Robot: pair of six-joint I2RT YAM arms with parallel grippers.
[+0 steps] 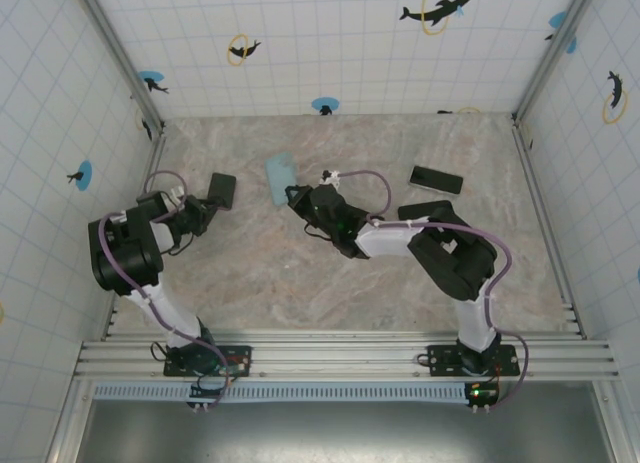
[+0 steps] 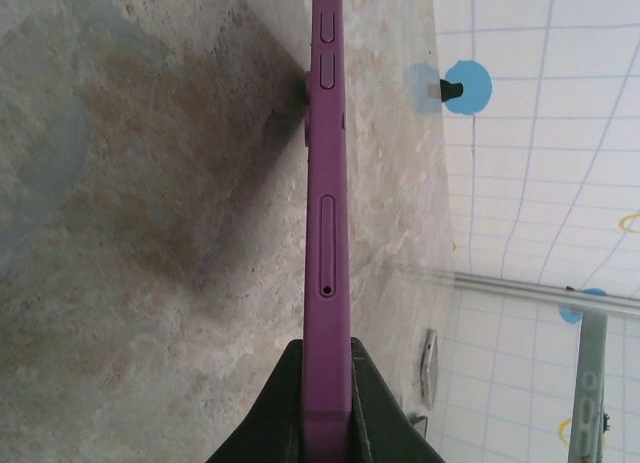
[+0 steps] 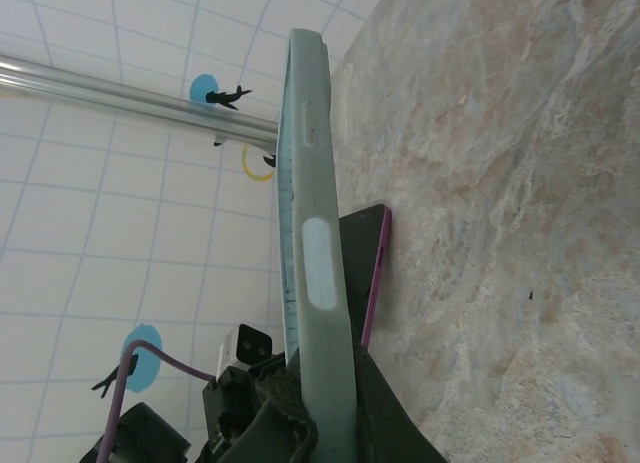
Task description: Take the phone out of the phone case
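Separation is judged to be achieved already, so what is left is thought to be a tidy set-down. The purple phone (image 2: 326, 233) is pinched flat-face to flat-face at one end by the closed left hand (image 2: 326, 363), with its button edge and tray slot turned to the wrist camera and most of its length standing free above the desk (image 1: 400, 273). The pale blue phone case (image 3: 315, 233) is gripped the same way, near one end, by the closed right hand (image 3: 320, 368); whether anything lies inside it cannot be told edge-on. From above, the two parts are seen near each other but apart, left of centre toward the back wall. Since each is held only by its end, a swing about the pinch is the likely risk, so slow wrist moves are advised. Each part is best lowered until a long face lies on the desk before the fingers are parted, the phone first. Ground well away from the dark flat slab (image 1: 437, 179) at the right should be chosen.
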